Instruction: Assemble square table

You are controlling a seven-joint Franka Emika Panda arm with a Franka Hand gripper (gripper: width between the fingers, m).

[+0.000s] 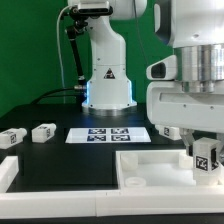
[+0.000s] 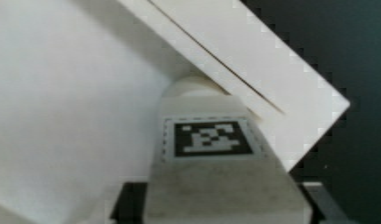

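My gripper [image 1: 205, 158] is at the exterior view's right, shut on a short white leg block [image 1: 206, 154] with a black-and-white tag, and holds it upright over the right part of the white square tabletop [image 1: 150, 165]. In the wrist view the leg [image 2: 208, 138] fills the space between my dark fingers [image 2: 130, 202], with the gripper [image 2: 222, 208] closed on its sides. The tabletop's flat face [image 2: 62, 110] and raised rim [image 2: 258, 60] lie beneath it. Two loose leg blocks [image 1: 44, 131] [image 1: 12, 138] lie at the left. Another tagged leg [image 1: 168, 131] shows behind my gripper.
The marker board [image 1: 107, 133] lies on the black table behind the tabletop. The robot's white base [image 1: 108, 80] stands at the back. A white border bar [image 1: 8, 175] runs along the front left. Green wall behind.
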